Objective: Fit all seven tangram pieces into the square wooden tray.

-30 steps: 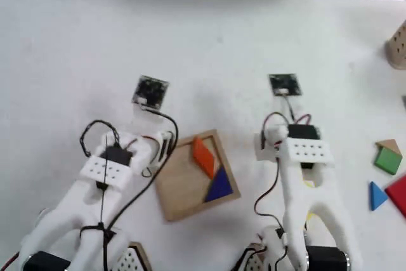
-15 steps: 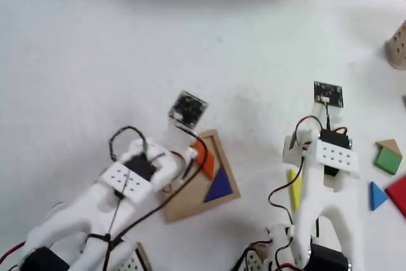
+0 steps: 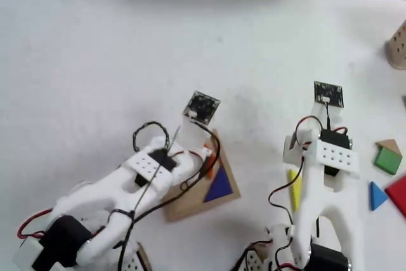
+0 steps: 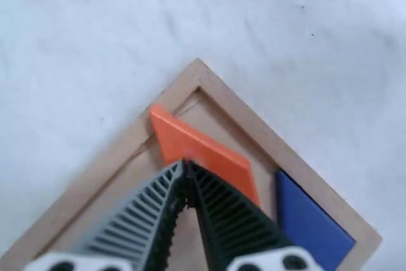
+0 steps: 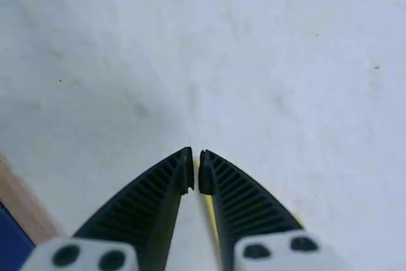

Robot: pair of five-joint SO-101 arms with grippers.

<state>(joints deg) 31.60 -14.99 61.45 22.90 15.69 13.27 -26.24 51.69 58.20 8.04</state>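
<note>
**Tray and contents.** The square wooden tray [image 3: 184, 202] is lying turned at an angle on the white table [image 3: 95, 49], near the front edge and between the two arms. Inside it, an orange parallelogram [image 4: 206, 157] is lying close to the far corner. A blue triangle [image 3: 219, 185] is resting just beside it, along the rim that faces the right arm. Bare wood is showing over the remaining floor.

**Left side.** The left arm [image 3: 149, 172] is reaching across the tray from the near-left. In the high view its body and cables are covering much of the tray and most of the orange parallelogram. The left gripper [image 4: 187, 171] is standing over the tray with its fingers pressed together and nothing between them. Their tips are meeting the near edge of the orange parallelogram.

**Right side.** The right arm [image 3: 322, 157] is standing well apart from the tray. The right gripper [image 5: 195, 171] is pointing at bare table, its fingers drawn in to a hairline gap. A yellow piece [image 3: 295, 190] is lying on the table under this arm and is partly hidden by it. Whether the fingers are touching it cannot be told.

**Surroundings.** The right arm is standing between the tray and the pieces near the table's right edge.
- A green square [image 3: 387, 161] is lying there with a tan triangle [image 3: 389, 146] touching its far side.
- A small blue triangle [image 3: 377, 196] is lying just beside a red piece [image 3: 399, 195], which the frame edge is cutting off.
- A wooden block [image 3: 398, 46] dotted with holes is standing farther back.
</note>
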